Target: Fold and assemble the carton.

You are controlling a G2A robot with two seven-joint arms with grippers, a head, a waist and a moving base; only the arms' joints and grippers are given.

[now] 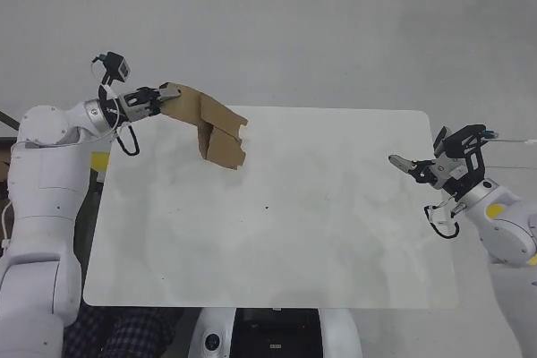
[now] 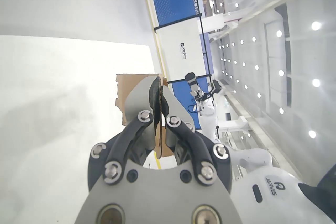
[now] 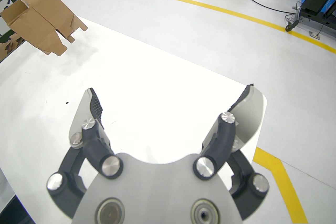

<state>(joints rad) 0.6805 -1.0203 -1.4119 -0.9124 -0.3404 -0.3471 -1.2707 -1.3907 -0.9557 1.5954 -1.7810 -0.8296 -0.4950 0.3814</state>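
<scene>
White table: flat, rounded corners. Brown carton: part-unfolded, flaps loose, held clear of the surface over table's far-left corner, open end hanging toward tabletop. L gripper: clamped on carton's edge panel, just off that corner. R gripper: jaws spread wide, nothing in them, above table's right edge, well apart from carton.

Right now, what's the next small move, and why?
Probably bring the brown cardboard carton further in over the table, toward the open right hand: the left hand pinches one edge, holding it, flaps loose, above a corner of the white table, and folding needs both.
</scene>
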